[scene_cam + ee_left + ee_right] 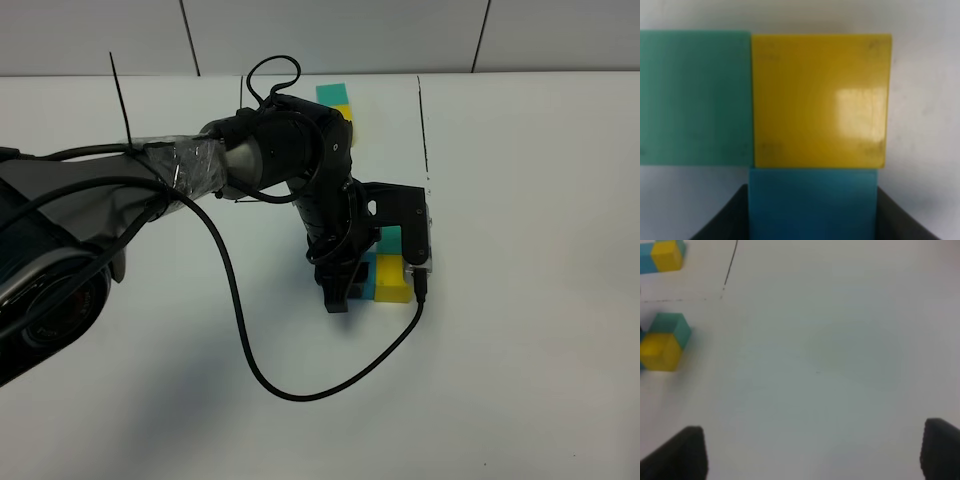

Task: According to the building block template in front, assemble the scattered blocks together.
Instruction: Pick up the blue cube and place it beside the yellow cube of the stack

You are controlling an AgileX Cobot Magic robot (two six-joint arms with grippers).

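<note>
Blue cube pinched against the yellow one, template half hidden

Closest to the left wrist camera, the sky-blue cube (812, 202) sits between the two dark fingers (722, 220) of the left gripper (338, 292), whose jaws pinch it from both sides. Its far face touches the yellow cube (820, 100), and the teal-green cube (694, 97) lies flush against the yellow one's side, so the three scattered blocks form an L with the yellow at the corner. Seen from the high camera, the yellow cube (392, 277) lies just right of the gripper, the teal-green one (388, 240) behind it toward the wall, and only a sliver of blue (366, 275) shows beside the fingers.

Farther back on the white table (540, 300), the building block template (337, 101) is largely covered by the left arm (280, 150); only its teal and yellow parts peek out. A thin black drawn line (423, 120) runs along its right side. A black cable (300, 385) loops across the table in front of the blocks.

The right gripper (810, 452) hangs over bare table well apart from the blocks, jaws spread wide and empty.

No writing can be read anywhere
</note>
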